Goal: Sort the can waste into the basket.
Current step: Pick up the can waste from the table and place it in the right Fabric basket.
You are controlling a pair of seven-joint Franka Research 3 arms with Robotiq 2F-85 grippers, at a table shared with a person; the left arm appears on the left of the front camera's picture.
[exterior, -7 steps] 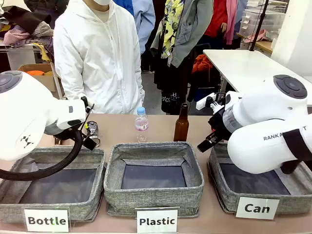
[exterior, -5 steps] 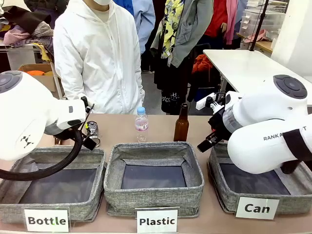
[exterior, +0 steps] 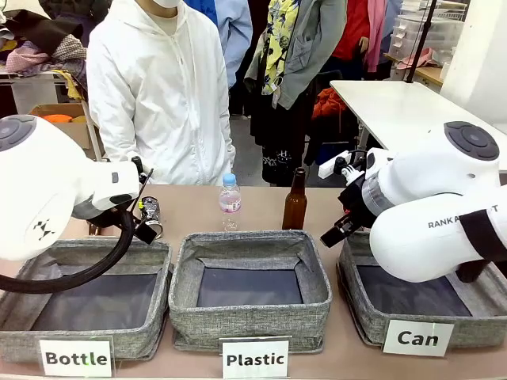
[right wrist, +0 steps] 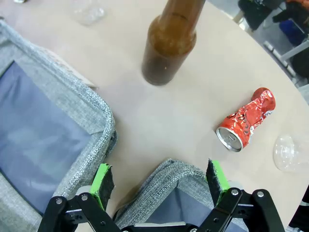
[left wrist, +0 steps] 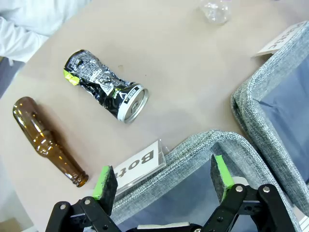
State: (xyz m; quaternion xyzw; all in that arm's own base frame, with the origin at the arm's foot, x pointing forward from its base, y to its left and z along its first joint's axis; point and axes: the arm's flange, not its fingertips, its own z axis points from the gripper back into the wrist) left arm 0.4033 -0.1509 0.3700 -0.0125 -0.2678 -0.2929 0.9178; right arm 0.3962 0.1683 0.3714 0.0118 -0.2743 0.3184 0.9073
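Grey-black can (left wrist: 104, 87): crushed, lying on its side on the worktop (left wrist: 193, 63), silver end toward the Bottle basket (left wrist: 203, 145). It's outside every basket, just past that basket's far rim. A brown bottle (left wrist: 46, 142) lies flat near it, not touching.

Left fingers (left wrist: 107, 181): spread apart, nothing between the green pads, hovering over the far edge of the Bottle basket. In the front view the same can (exterior: 150, 211) sits just behind the left arm's wrist.

Red can (right wrist: 246, 120): also crushed and on its side on the worktop, silver top facing the right wrist camera. It lies beyond the far corner of the Can basket (right wrist: 169, 174), well apart from the rim and not in it.

Right fingers (right wrist: 216, 176): apart, empty, hanging over that far corner of the Can basket. An upright brown bottle (right wrist: 170, 43) stands further out on the worktop, between the Can basket and the Plastic basket (right wrist: 72, 106). A clear plastic item (right wrist: 289, 152) sits near the red can; can't tell what part of it is showing.

Front view: three grey woven baskets in a row along the near edge, labelled Bottle, Plastic, Can from left to right. The Can label (exterior: 417, 338) is on the right one. The visible floors of all three look bare, but the right arm hides part of the Can basket. An upright clear bottle (exterior: 230, 199) and the upright brown bottle stand behind the Plastic basket. A person in a white hooded jacket (exterior: 158, 87) stands at the far side; can't make out the hands.
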